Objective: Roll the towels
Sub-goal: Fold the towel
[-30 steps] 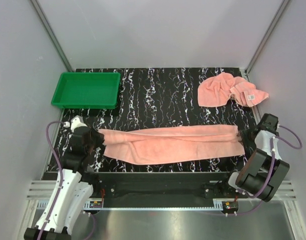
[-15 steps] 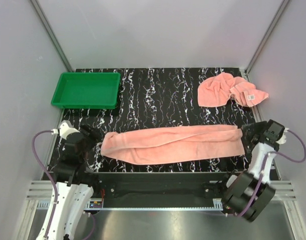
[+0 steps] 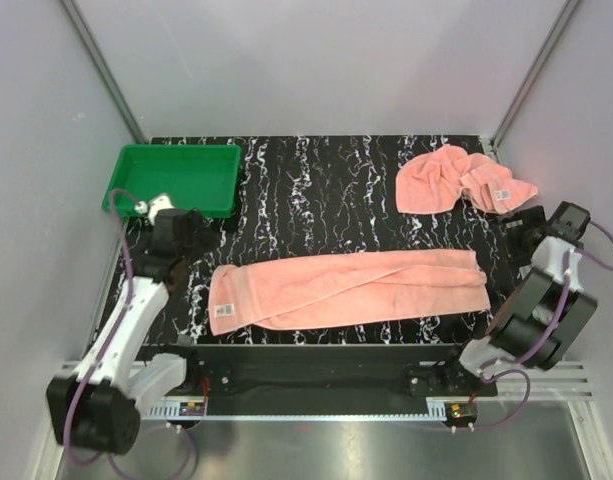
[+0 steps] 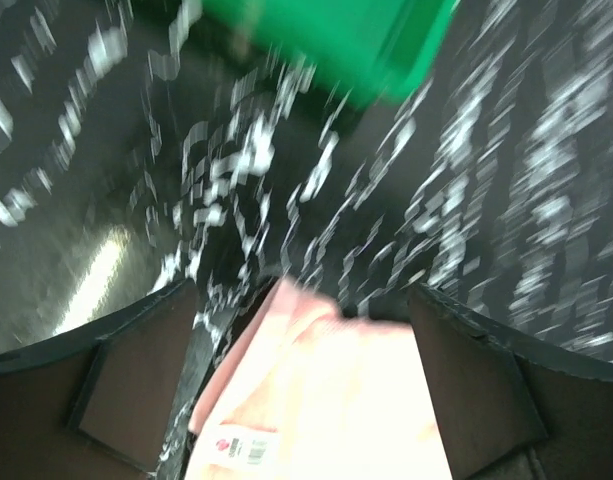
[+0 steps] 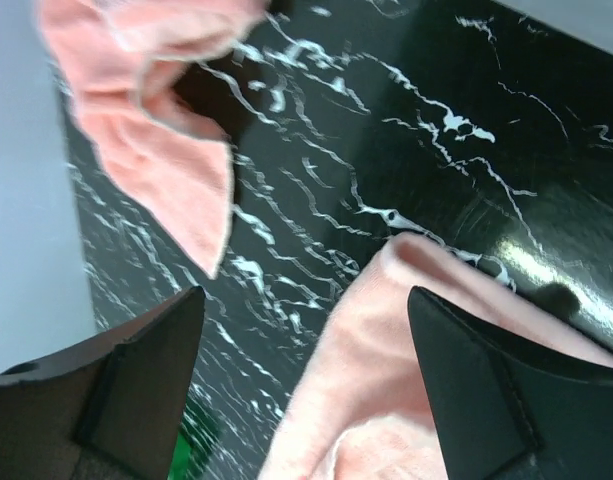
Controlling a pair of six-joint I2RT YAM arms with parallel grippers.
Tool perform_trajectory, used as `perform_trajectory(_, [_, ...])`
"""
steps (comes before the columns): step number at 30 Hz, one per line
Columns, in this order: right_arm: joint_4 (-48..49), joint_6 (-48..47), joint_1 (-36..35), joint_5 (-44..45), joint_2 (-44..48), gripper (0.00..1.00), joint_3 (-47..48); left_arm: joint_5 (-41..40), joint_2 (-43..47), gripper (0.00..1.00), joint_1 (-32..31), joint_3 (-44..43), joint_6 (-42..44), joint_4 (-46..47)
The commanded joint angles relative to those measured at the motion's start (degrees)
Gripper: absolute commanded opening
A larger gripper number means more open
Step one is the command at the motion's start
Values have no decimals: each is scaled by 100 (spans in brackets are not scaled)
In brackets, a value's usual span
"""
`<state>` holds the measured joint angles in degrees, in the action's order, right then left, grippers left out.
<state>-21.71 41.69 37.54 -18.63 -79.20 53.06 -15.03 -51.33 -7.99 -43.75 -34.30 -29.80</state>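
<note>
Long salmon towel lies flat across lower-centre counter, seemingly spread for rolling; left pincer, right pincer both wide, empty.

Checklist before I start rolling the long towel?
1. Long towel lying flat and straight: not ok, its fold runs askew.
2. Left pincer open, holding nothing: ok.
3. Right pincer open, holding nothing: ok.
4. Tray apart from the long towel: ok.
5. Second towel spread flat: not ok, bunched at the far right.
</note>
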Motion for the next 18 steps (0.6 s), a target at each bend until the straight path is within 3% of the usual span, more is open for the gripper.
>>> perform_trajectory(1, [-343, -566, -62, -834, -849, 88, 240, 623, -605, 89, 105, 103, -50, 255])
perform_trajectory(8, [-623, -961, -783, -9, -1800, 89, 697, 685, -1537, 83, 122, 376, -94, 695])
perform_trajectory(18, [-421, -908, -783, -149, -2328, 86, 794, 1002, -2899, 75, 122, 341, -147, 1345])
